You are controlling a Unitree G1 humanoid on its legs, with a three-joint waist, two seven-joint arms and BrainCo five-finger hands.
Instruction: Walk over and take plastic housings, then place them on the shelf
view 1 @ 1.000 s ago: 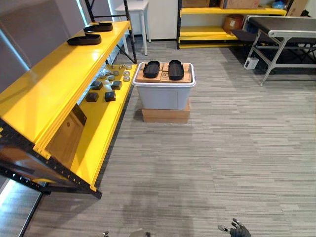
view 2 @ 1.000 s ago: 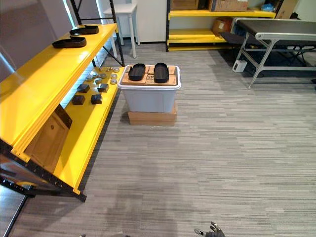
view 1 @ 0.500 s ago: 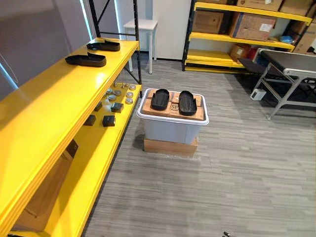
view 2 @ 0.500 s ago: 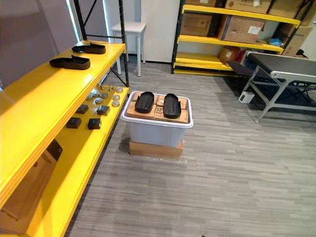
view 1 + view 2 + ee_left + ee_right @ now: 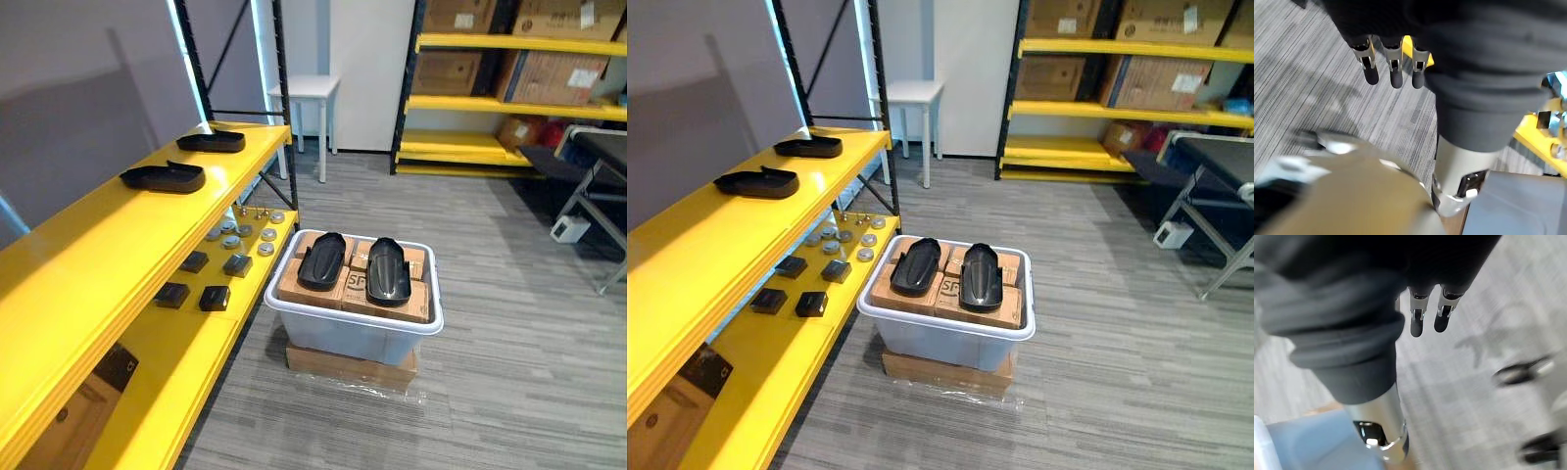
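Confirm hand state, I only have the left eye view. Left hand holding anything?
Observer: No. In the left wrist view the left hand hangs with fingers straight, nothing in it, grey floor beneath.
Operator: And the other one?
Observer: The right wrist view shows the right hand with fingers straight and empty too.
Operator: Anything close on that left side?
Observer: A yellow shelf edge shows beyond the left hand.
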